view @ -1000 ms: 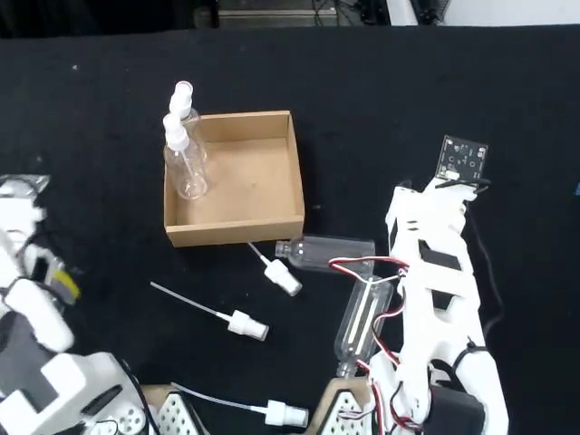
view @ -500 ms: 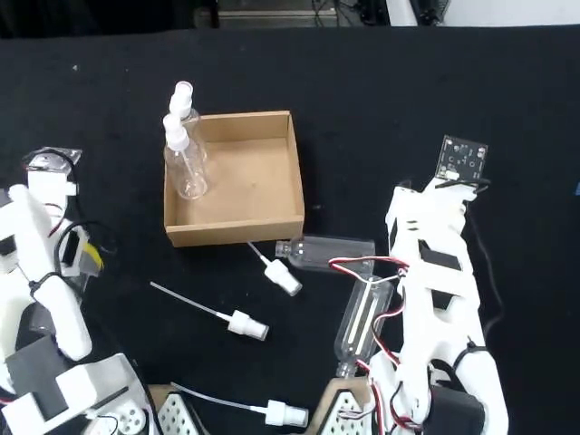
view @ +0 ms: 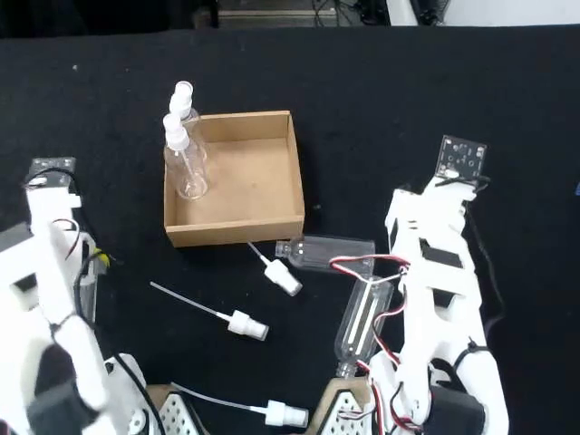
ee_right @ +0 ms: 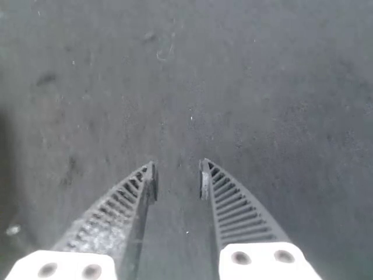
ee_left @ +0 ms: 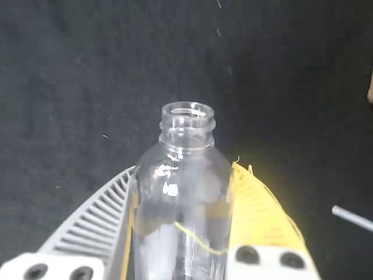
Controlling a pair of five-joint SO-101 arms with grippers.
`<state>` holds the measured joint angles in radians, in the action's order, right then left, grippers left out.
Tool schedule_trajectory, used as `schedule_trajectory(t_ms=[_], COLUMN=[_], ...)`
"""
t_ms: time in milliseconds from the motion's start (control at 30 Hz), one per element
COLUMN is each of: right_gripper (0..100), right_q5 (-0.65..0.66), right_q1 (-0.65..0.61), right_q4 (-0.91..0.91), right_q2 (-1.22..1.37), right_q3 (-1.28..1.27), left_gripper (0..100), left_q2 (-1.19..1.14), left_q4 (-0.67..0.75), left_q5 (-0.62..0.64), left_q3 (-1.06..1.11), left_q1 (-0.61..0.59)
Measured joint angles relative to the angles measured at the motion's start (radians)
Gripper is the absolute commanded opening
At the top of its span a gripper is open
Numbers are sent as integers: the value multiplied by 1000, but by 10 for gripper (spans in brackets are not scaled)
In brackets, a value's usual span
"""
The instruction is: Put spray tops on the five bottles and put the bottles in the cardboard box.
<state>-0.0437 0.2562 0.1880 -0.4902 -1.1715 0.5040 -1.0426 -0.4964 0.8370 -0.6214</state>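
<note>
Bottles with spray tops on, two of them point(view: 186, 168) point(view: 184, 109), stood upright at the upper left corner of the cardboard box point(view: 236, 231), left of the high view's centre. Two uncapped bottles point(view: 331, 252) point(view: 358, 322) lay on the black table point(view: 453, 82) below the box, beside the right arm. Three loose spray tops point(view: 281, 276) point(view: 245, 324) point(view: 285, 415) lay toward the bottom centre. The left gripper point(ee_left: 183, 175) had its fingers pinching an open-necked bottle point(ee_left: 180, 198). The right gripper point(ee_right: 178, 175) hung over bare table, fingers slightly apart around nothing.
</note>
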Motion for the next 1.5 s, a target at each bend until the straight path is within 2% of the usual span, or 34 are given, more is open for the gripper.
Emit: schedule_trajectory(t_ms=[200, 333, 600, 733, 867, 1000, 1067, 1167, 1267, 1500], right_gripper=[100, 102, 102, 102, 100, 102, 103, 107, 153, 172], right_q5=[0, 0, 0, 2, 21, 81, 120, 203, 264, 325], right_q1=[0, 2, 2, -28, -110, -180, -222, -338, -480, -829], right_q4=[135, 285, 497, 545, 595, 690, 733, 781, 833, 916], right_q2=[0, 0, 0, 0, -15, -143, -224, -321, -344, -290], right_q3=[83, 181, 308, 334, 338, 338, 338, 324, 302, 295], left_gripper=[29, 30, 30, 30, 30, 30, 30, 30, 30, 30], left_q2=[207, 261, 281, 281, 281, 281, 281, 281, 282, 296], left_q4=[149, 288, 643, 848, 1017, 1065, 1073, 1073, 1073, 1073], left_q5=[14, 14, 14, 14, 132, 330, 382, 397, 402, 404], left_q3=[74, 121, 307, 440, 532, 545, 545, 545, 549, 552], left_q1=[0, 2, 2, -44, -54, -75, -94, -97, -101, -106])
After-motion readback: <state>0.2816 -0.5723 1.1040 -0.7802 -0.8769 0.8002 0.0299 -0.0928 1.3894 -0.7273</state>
